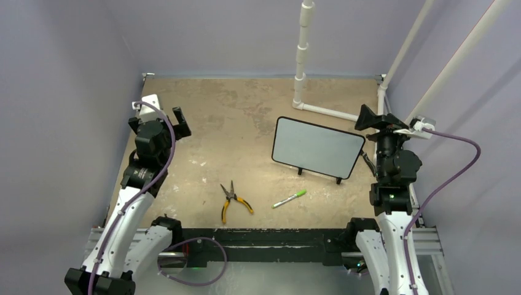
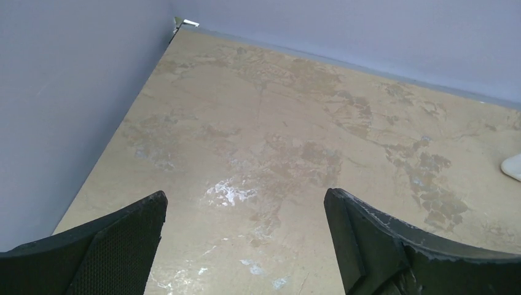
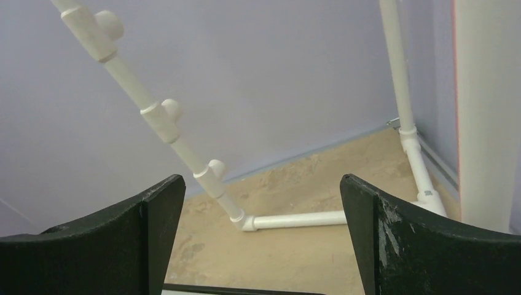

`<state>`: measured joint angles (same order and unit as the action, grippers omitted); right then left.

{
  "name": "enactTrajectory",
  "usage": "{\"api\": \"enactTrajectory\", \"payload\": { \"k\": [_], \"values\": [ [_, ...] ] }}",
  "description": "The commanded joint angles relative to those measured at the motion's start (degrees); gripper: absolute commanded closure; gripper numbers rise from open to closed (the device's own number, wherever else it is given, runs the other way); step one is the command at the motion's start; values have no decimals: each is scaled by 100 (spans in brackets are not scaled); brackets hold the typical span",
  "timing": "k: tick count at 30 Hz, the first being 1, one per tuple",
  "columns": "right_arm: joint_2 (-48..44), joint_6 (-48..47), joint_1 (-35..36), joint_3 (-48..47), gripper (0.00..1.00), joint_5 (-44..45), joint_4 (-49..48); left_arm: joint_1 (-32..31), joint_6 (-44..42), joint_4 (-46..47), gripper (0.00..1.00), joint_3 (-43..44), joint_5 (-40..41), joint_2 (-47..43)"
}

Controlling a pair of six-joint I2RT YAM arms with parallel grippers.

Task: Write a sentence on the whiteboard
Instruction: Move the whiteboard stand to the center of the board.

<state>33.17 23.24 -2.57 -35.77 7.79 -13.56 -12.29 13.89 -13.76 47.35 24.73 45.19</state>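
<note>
The whiteboard point(image 1: 317, 147) stands on two small black feet right of the table's centre, tilted back, with a thin black frame. Its face looks blank from above, so no sentence is written yet. In the right wrist view only the whiteboard's top edge point(image 3: 233, 289) shows at the bottom. A green marker point(image 1: 289, 198) lies on the table in front of the board. My left gripper point(image 1: 156, 118) point(image 2: 246, 203) hovers open over the far left of the table, holding nothing. My right gripper point(image 1: 387, 120) point(image 3: 263, 184) is open and empty just right of the board.
Yellow-handled pliers point(image 1: 232, 200) lie left of the marker. A white pipe frame point(image 1: 301, 61) point(image 3: 295, 219) rises from the back of the table behind the board, with a run along the right edge. Purple walls close in the left, back and right sides.
</note>
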Motion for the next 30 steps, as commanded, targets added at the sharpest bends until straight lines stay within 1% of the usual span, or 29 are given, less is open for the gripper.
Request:
{"api": "enactTrajectory", "payload": {
  "k": [1, 3, 7, 9, 11, 14, 17, 20, 21, 25, 28, 30],
  "values": [
    [30, -269, -7, -229, 1, -675, -1, 61, 10, 159, 1, 114, -77, 243],
    [13, -294, -7, -214, 1, -1135, -12, 61, 55, 163, 1, 92, -264, 392],
    [112, -88, -7, -210, 3, -1643, 354, 56, 72, -68, 1, 193, -955, 825],
    [156, -95, -7, -183, 4, -1700, 584, 47, 38, -125, 2, 192, -1411, 945],
    [115, -178, -7, -139, 4, -1512, 758, -116, 141, -32, 8, 77, -1808, 926],
    [-66, -232, -7, -1, 4, -1253, 818, -890, 556, 211, 10, -144, -1548, 819],
    [-208, -199, -7, 86, 3, -1097, 764, -1612, 1264, 530, 11, -507, -1300, 893],
    [-229, -214, -7, 52, 3, -1003, 765, -2503, 1929, 1247, 14, -1032, -846, 1093],
    [-230, -215, -7, 41, 3, -961, 793, -2827, 2107, 1742, 15, -1160, -692, 1202],
    [-297, -170, -7, 53, 3, -855, 846, -3968, 2605, 2861, 18, -1375, -57, 1804],
    [-389, -122, -7, 114, 3, -798, 876, -4828, 2618, 3466, 22, -1205, 533, 2483],
    [-425, -94, -7, 120, 3, -796, 912, -5186, 2587, 3737, 24, -986, 750, 3049]
  ]
}}
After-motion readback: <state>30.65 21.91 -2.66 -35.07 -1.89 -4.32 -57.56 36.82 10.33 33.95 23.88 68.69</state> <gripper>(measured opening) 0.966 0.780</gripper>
